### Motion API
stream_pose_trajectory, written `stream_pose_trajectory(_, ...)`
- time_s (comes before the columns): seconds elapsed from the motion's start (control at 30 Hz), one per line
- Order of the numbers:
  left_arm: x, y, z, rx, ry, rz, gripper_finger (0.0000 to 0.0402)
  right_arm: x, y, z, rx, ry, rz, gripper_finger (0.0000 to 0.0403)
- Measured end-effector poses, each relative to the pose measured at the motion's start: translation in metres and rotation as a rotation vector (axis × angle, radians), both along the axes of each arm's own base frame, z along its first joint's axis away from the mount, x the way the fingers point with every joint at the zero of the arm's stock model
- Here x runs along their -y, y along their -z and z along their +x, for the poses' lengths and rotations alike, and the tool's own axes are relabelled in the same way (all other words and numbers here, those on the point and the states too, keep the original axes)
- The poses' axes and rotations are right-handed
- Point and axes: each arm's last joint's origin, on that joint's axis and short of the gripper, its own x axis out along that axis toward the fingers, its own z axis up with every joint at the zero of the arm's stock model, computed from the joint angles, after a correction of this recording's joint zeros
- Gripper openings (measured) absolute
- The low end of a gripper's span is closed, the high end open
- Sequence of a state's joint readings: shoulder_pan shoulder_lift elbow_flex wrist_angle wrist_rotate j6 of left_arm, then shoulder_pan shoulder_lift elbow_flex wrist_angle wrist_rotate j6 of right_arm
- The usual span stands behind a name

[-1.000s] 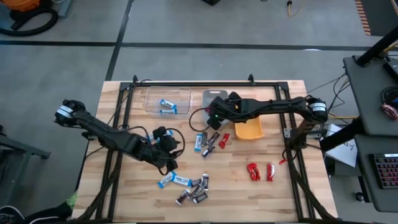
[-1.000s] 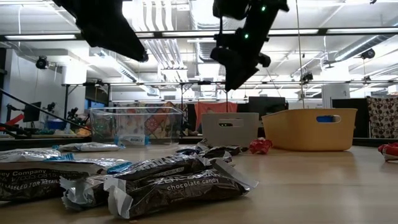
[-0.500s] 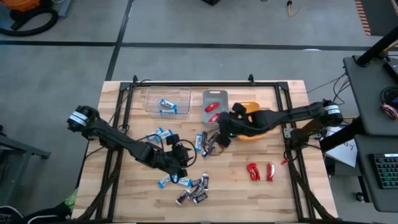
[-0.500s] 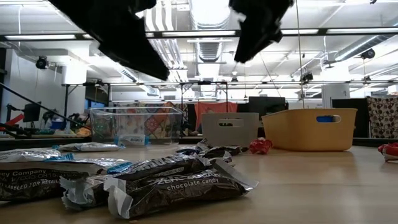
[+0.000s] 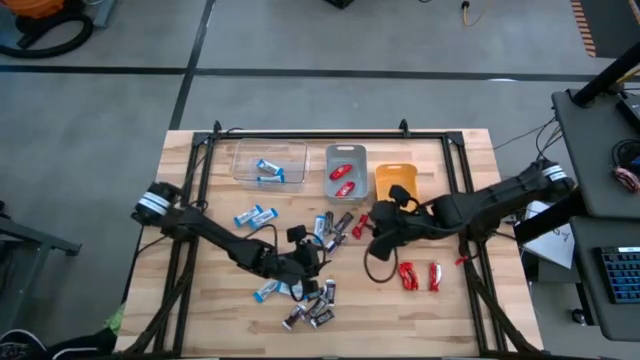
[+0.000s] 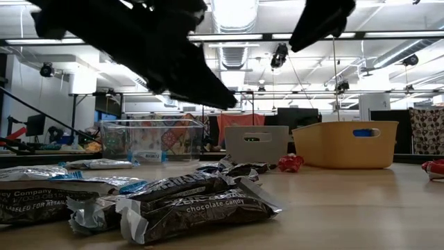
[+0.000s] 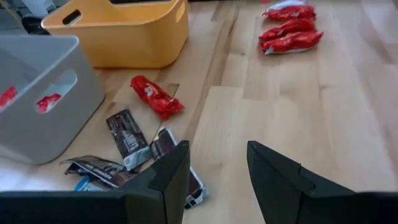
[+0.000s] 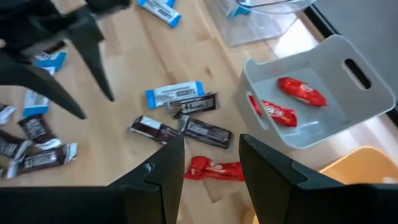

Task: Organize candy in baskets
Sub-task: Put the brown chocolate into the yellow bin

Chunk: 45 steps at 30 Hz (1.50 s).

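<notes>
A pale wooden plank desk (image 5: 450, 300) with a black frame carries three bins in a row along its far side: a clear bin (image 5: 270, 160), a grey bin (image 5: 346, 171) and a yellow bin (image 5: 394, 181). Two blue-and-white bars (image 5: 255, 215) lie in front of the clear bin. Dark brown bars and a red wrapper (image 5: 341, 225) are scattered mid-desk, more mixed bars (image 5: 305, 305) cluster near the front, and red wrappers (image 5: 420, 274) lie to the right.

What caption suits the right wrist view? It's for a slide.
Open right tool above loose candy beside the grey basket holding two red pieces.
</notes>
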<state>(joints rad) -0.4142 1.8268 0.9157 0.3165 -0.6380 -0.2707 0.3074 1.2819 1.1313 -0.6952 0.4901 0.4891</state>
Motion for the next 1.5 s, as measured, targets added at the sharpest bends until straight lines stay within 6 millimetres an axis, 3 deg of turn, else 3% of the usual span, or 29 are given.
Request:
stream_pose_trajectory(0.33,-0.009,0.038,0.016,0.014,-0.046,-0.008,0.0144,-0.004,0.021,-0.022,0.049,0.019,0.067,0.0146)
stream_pose_trajectory(0.7,-0.023,0.073,0.024,-0.004,-0.123,-0.033,0.0144,-0.004,0.028,-0.023,0.046,0.031,0.075,0.0146)
stream_pose_trajectory(0.97,-0.027,0.08,0.025,-0.002,-0.173,-0.035,0.013,-0.004,0.027,-0.022,0.066,0.03,0.082,0.0146)
stream_pose_trajectory(1.23,-0.028,0.085,0.025,-0.008,-0.188,-0.031,0.0048,-0.004,0.028,-0.022,0.062,0.03,0.081,0.0146)
stream_pose_trajectory(1.37,-0.028,0.08,0.025,-0.005,-0.178,-0.04,0.001,-0.008,0.028,-0.022,0.068,0.016,0.083,0.0146)
stream_pose_trajectory(1.5,-0.026,0.066,0.024,-0.015,-0.108,-0.069,0.0007,-0.018,0.032,-0.023,0.09,-0.067,0.057,0.0146)
